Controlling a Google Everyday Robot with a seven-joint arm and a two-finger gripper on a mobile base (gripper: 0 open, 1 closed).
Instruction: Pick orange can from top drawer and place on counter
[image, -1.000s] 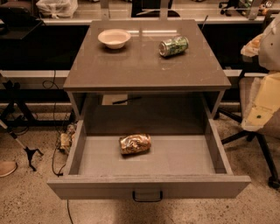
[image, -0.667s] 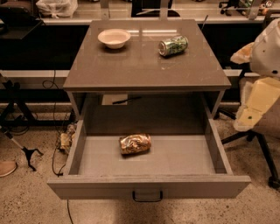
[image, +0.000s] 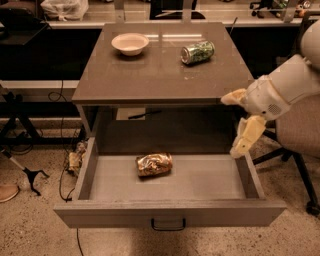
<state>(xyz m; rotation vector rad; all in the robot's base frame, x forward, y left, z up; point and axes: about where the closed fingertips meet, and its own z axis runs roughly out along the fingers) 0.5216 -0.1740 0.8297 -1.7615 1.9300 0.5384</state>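
- The gripper (image: 229, 127) is at the right of the frame, on the end of a pale arm that comes in from the upper right edge.
- It hangs in the air just off the right front corner of the counter (image: 150, 80), above the right side wall of the top drawer (image: 205, 181).
- Its two fingers (image: 248, 134) are spread wide apart with nothing between them; one points left at counter height, the other points down toward the drawer.
- The orange can (image: 154, 164) lies on its side on the drawer floor, a little left of the middle, crumpled and shiny. It is well apart from the gripper and touches no wall.
- The drawer is pulled fully out toward the bottom of the frame, with a small dark handle (image: 168, 224) on its front panel.
- On the counter, a pale bowl (image: 130, 43) stands at the back left.
- A green can (image: 197, 52) lies on its side at the back right, apart from the bowl.
- A grey chair (image: 299, 131) stands behind the arm at the right edge.
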